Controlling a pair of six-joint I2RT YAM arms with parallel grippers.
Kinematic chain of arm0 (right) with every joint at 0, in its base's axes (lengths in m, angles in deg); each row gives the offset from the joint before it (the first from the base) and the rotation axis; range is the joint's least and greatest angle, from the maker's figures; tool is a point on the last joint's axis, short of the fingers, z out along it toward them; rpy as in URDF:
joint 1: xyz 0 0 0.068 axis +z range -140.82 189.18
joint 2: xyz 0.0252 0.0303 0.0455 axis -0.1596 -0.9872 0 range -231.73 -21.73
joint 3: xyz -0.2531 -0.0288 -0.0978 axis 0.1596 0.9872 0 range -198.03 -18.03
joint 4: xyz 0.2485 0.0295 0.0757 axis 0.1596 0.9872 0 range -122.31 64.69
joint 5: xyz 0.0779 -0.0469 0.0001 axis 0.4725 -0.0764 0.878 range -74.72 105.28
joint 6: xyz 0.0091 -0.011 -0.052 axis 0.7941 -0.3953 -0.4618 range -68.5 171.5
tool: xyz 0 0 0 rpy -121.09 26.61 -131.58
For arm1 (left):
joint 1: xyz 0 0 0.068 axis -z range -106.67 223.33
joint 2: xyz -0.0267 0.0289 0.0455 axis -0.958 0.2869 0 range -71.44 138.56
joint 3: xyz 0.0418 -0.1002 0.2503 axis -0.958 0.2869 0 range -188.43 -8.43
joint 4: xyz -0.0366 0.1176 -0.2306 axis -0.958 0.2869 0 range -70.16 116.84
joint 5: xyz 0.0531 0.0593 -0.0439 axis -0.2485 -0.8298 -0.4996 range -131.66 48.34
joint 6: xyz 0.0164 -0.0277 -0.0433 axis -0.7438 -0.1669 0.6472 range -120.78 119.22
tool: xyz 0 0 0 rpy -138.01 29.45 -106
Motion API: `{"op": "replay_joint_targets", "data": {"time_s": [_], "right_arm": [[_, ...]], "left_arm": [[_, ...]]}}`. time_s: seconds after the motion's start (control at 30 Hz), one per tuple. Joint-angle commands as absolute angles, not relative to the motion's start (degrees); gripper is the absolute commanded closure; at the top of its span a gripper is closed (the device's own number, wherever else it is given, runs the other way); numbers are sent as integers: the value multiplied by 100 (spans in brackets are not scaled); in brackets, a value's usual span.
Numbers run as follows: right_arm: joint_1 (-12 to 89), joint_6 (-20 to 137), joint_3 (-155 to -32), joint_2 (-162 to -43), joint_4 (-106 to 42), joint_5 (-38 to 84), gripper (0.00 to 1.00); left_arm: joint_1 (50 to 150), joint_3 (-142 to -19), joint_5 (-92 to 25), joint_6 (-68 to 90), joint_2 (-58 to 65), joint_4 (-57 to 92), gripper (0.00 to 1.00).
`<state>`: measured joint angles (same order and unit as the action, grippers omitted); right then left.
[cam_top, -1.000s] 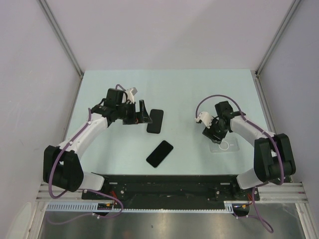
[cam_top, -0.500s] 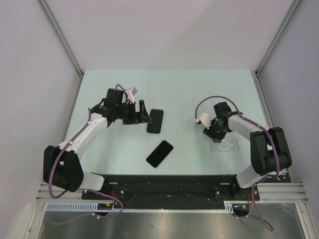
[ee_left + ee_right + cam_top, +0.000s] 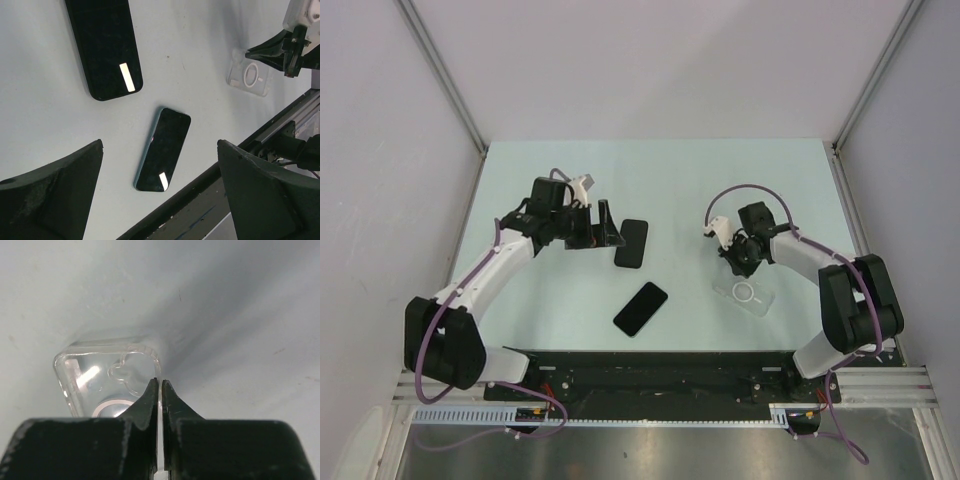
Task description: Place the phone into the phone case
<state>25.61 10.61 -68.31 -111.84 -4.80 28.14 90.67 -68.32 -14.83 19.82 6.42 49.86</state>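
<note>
Overhead and left-wrist views share the phone case (image 3: 748, 293).

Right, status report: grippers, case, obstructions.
Left gripper open, empty, beside far phone. Right gripper shut on phone case rim. Near phone flat on table, untouched.

Part of phone case (image 3: 95, 371) hidden behind right gripper (image 3: 160, 386).

Phone case (image 3: 747, 294) transparent, white ring; far phone (image 3: 632, 243) black; near phone (image 3: 640, 308) black; table (image 3: 670, 180) pale mint
</note>
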Motion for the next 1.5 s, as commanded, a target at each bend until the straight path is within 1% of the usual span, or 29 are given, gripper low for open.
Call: {"op": "replay_joint_targets", "data": {"time_s": [0.0, 0.07, 0.17, 0.33, 0.47, 0.53, 0.57, 0.67, 0.77, 0.87, 0.97, 1.0, 1.03, 1.1, 1.23, 1.33, 1.37, 1.4, 1.43, 1.47], "right_arm": [[2728, 2765, -7303, -11154, -876, 3092, 100], [2729, 3144, -7681, -11322, -656, 3093, 100], [2738, 4171, -8113, -11569, -462, 2838, 100], [2545, 6015, -8201, -11683, -393, 3004, 100], [2658, 6695, -8184, -11850, -120, 2654, 100], [2667, 7133, -8035, -11850, -224, 2714, 100], [2676, 7275, -7973, -11815, -286, 2767, 100], [2772, 7662, -7727, -11701, -497, 2724, 100], [2869, 7935, -7499, -11622, -681, 2320, 100], [2966, 8295, -7165, -11473, -945, 1889, 99], [2957, 8472, -6988, -11253, -1077, 1651, 95], [2966, 8498, -6988, -11148, -1086, 1599, 93], [2949, 8498, -6988, -11103, -1112, 1590, 83], [2905, 8507, -6988, -11024, -1104, 1607, 78], [2834, 8455, -6988, -10744, -1042, 1581, 46], [2738, 8419, -6953, -10480, -989, 1572, 43], [2677, 8410, -6936, -10227, -972, 1572, 41], [2650, 8410, -6909, -10085, -981, 1563, 37], [2641, 8384, -6892, -9927, -1024, 1537, 8], [2641, 8314, -6839, -9508, -1103, 1528, 1]], "left_arm": [[9055, -6802, -1476, 1979, 291, 4780, 1], [9082, -6775, -1520, 1917, 195, 4753, 2], [9318, -6801, -1722, 1760, 133, 4770, 2], [10083, -6968, -2537, 1417, 45, 5007, 2], [10715, -7109, -2970, 1171, 177, 5209, 0], [10944, -7196, -3128, 1048, 299, 5333, 0], [11189, -7223, -3433, 908, 344, 5394, 0], [11594, -7250, -3551, 679, 606, 5552, 0], [11972, -7250, -3603, 582, 992, 5640, 0], [12341, -7390, -4121, 511, 1519, 5904, 0], [12474, -7487, -4148, 502, 1846, 6097, 0], [12475, -7496, -4140, 519, 1995, 6089, 0], [12475, -7522, -4148, 520, 2057, 6098, 0], [12475, -7566, -4148, 520, 2206, 6106, 0], [12475, -7698, -4148, 493, 2409, 6124, 0], [12483, -7733, -4148, 484, 2576, 6124, 0], [12475, -7733, -4140, 484, 2637, 6115, 0], [12483, -7733, -4131, 476, 2681, 6098, 0], [12483, -7742, -4148, 484, 2743, 6098, 0], [12483, -7768, -4148, 493, 2900, 6115, 0]]}}
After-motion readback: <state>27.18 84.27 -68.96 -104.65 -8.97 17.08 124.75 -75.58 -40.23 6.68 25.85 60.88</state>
